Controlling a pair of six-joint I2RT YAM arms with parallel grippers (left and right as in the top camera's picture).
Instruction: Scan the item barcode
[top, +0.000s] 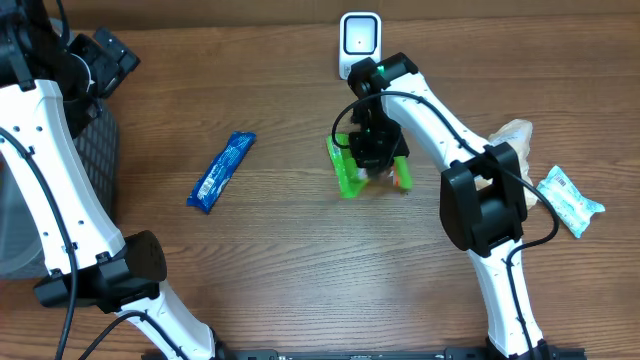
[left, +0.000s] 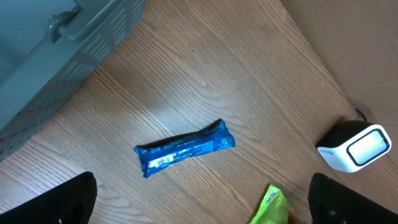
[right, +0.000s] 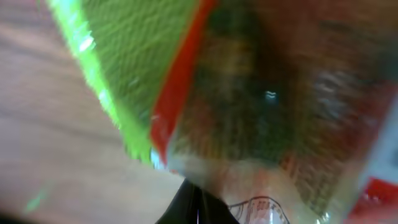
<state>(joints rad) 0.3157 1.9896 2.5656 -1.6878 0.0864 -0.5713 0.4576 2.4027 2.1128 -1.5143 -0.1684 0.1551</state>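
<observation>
Green packet (right: 137, 56) fills right wrist view, pinched in right gripper (top: 376, 165), on counter (top: 270, 270) near scanner (top: 358, 38). Left gripper (left: 202, 202) spread, well apart. Step: grasp. Next, likely: open right gripper, let packet go on counter.

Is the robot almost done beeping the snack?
Not yet, it's about halfway. Done: the right pincer is shut on the green packet. In hand: the packet is close to the scanner. Left: turn its barcode toward the scanner window.
</observation>
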